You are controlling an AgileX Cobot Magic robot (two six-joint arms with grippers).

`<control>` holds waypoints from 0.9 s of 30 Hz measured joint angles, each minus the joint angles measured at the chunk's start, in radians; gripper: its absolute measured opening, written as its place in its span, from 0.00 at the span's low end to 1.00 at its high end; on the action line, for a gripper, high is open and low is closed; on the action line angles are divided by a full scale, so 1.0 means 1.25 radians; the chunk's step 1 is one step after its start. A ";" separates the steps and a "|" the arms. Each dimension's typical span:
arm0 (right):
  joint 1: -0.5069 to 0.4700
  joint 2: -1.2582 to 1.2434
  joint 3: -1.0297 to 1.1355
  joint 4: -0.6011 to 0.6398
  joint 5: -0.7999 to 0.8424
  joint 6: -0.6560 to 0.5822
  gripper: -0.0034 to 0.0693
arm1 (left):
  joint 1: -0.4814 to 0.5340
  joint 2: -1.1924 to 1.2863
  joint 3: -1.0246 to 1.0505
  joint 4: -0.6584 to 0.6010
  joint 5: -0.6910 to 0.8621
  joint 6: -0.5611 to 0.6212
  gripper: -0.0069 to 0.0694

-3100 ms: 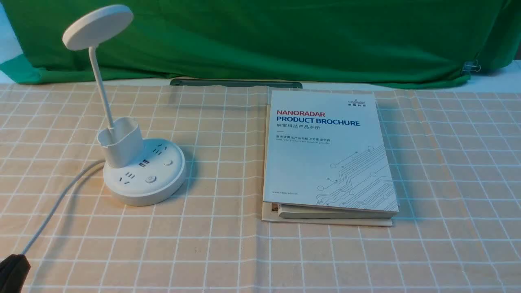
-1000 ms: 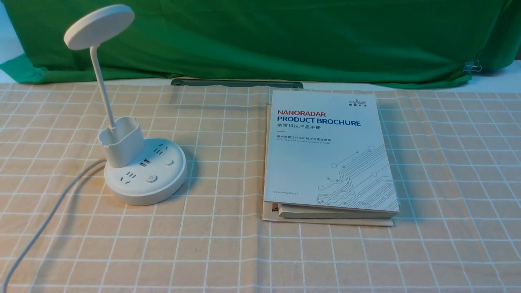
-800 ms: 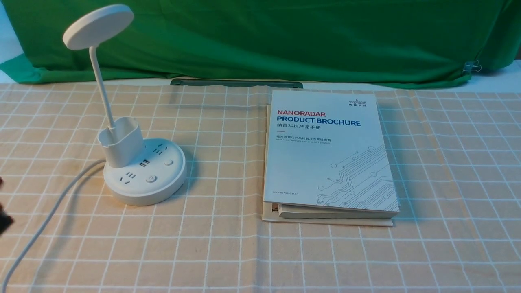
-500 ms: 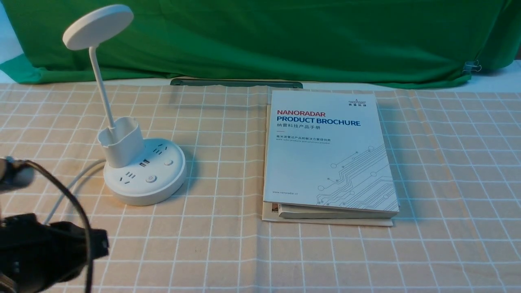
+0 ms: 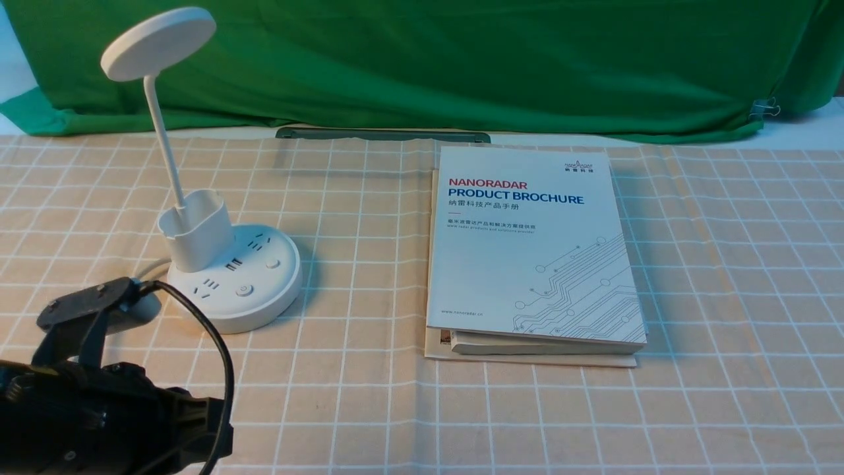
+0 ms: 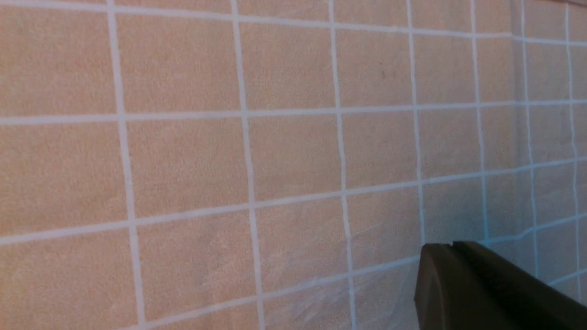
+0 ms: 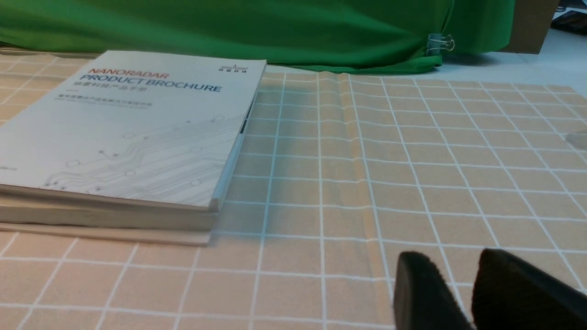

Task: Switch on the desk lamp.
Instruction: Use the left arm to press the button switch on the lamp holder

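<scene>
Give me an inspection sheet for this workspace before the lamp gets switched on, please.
Surface: checked beige tablecloth, creased down the middle.
Job's things: desk lamp upright at left, no glow seen, buttons untouched.
Clutter: brochure lying flat right of the lamp.
End effectors: left end effector over bare cloth, state unclear; right end effector empty, fingers close together.
Cables: lamp cord partly behind the left arm; black cable looping over that arm.
Surroundings: green cloth backdrop, binder clip, dark bar at table's back edge.
</scene>
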 joint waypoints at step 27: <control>0.000 0.000 0.000 0.000 0.000 0.000 0.38 | 0.000 0.007 -0.017 0.037 -0.027 -0.038 0.10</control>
